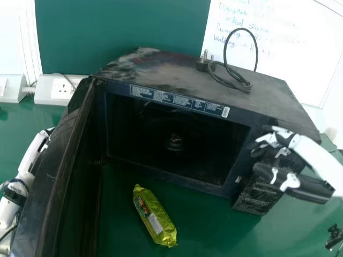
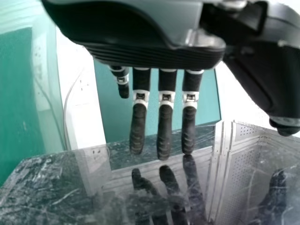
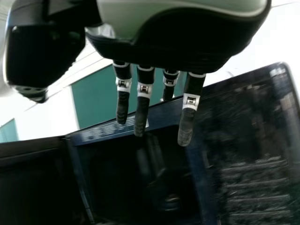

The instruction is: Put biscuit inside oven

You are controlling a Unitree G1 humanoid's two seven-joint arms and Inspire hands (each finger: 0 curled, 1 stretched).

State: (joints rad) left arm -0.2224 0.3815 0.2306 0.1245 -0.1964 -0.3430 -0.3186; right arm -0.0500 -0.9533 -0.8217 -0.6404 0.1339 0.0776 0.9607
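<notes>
Head view had the biscuit (image 1: pixel 155 216) by the open oven (image 1: pixel 187 126), maybe for easy reach, while left hand (image 2: pixel 164 131) and right hand (image 3: pixel 186 124) had straight, empty fingers (image 2: pixel 137 126).

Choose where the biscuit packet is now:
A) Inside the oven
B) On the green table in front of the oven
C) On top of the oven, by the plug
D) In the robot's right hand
B: the biscuit packet lies on the green table in front of the oven, beside its open door.
</notes>
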